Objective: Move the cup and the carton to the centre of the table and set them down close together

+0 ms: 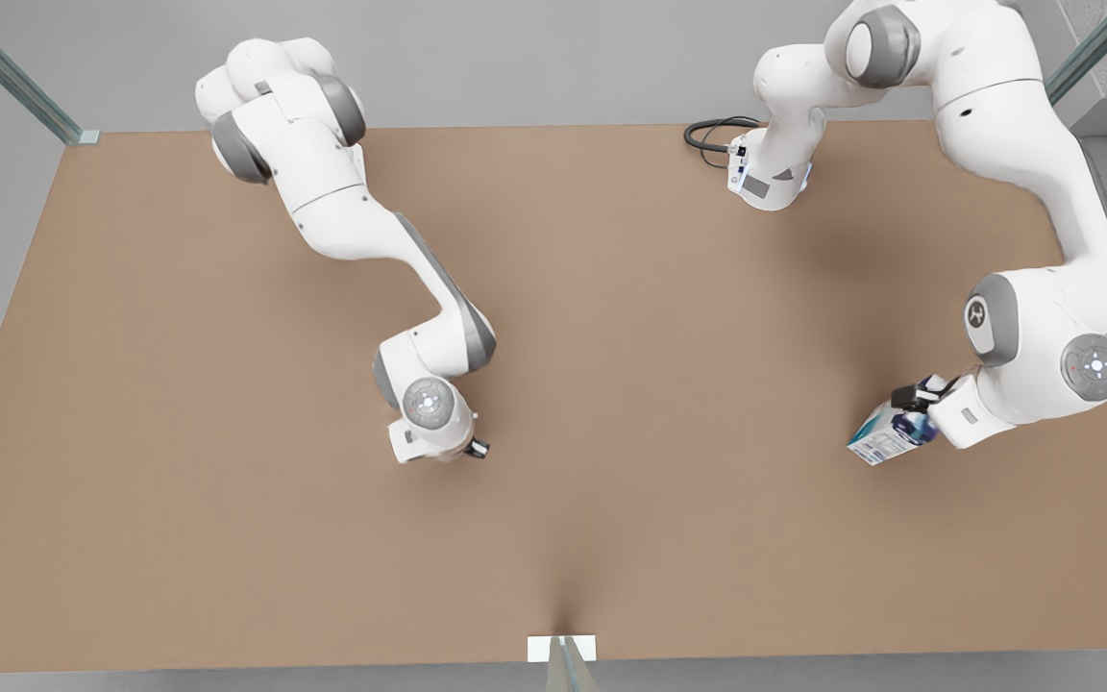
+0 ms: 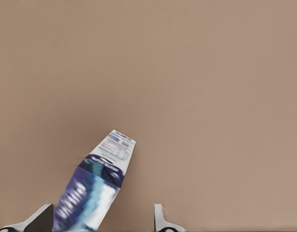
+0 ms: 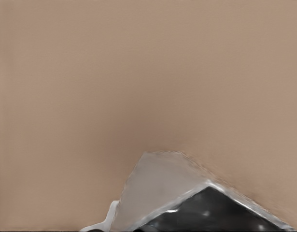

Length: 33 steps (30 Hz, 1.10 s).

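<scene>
The white, blue and teal carton stands at the front view's right, on the table. My left gripper is open around it. In the left wrist view the carton leans against one finger, with the other finger well off its side. My right gripper points down left of the table's middle. The silvery faceted cup sits in my right gripper, one finger against its wall. In the front view the wrist hides the cup.
A black cable loops by the arm base at the table's far edge. A white bracket stands at the near edge. Bare brown table top lies between the two grippers.
</scene>
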Available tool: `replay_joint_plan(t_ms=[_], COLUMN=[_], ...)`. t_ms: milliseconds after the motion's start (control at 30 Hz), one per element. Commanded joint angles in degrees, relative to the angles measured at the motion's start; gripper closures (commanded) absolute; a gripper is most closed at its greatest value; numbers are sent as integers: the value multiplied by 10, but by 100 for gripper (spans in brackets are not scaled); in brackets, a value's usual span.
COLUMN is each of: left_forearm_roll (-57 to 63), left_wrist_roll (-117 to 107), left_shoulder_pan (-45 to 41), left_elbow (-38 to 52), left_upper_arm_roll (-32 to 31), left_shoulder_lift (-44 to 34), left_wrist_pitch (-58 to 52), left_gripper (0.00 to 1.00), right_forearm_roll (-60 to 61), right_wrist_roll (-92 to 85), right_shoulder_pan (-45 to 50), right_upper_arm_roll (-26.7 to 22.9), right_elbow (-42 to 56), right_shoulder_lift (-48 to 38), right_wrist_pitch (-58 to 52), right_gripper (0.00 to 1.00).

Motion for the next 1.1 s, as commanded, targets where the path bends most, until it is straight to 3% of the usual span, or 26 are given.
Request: replay_joint_plan(t_ms=[0, 233, 500, 533, 567, 633, 667, 733, 867, 900, 1067], left_forearm_roll=[-3, -49, -3, 6, 12, 16, 19, 19, 14, 13, 14], left_wrist_roll=[6, 155, 169, 169, 166, 163, 163, 169, 193, 206, 222], left_shoulder_pan=[0, 3, 3, 3, 3, 3, 3, 3, 4, 4, 4], left_elbow=[1, -1, -19, -24, -26, -33, -36, -37, -39, -42, -56], left_upper_arm_roll=[0, 0, 0, 0, -2, -2, -2, -2, -5, -4, 2], left_shoulder_lift=[1, 12, 10, 10, 11, 12, 12, 12, 13, 13, 13], left_wrist_pitch=[0, 6, 6, 8, 11, 22, 27, 31, 30, 32, 43], left_gripper=[0, 0, 0, 0, 0, 0, 0, 0, 0, 0, 0], right_forearm_roll=[-3, 19, 38, 38, 39, 39, 39, 42, 70, 70, 92], right_wrist_roll=[2, 2, 2, 2, 2, 1, -1, -3, -5, -8, -15], right_shoulder_pan=[1, 26, 40, 41, 41, 41, 41, 41, 41, 41, 37], right_upper_arm_roll=[0, 39, 40, 40, 40, 40, 40, 40, 40, 40, 40], right_elbow=[6, 178, 184, 184, 183, 182, 182, 177, 176, 176, 176], right_shoulder_lift=[0, 87, 115, 117, 117, 117, 117, 117, 110, 108, 54], right_wrist_pitch=[-3, -21, 39, 45, 46, 46, 46, 68, 64, 62, -13], right_gripper=[79, 79, 79, 75, 56, 39, 25, 12, 9, 0, 0])
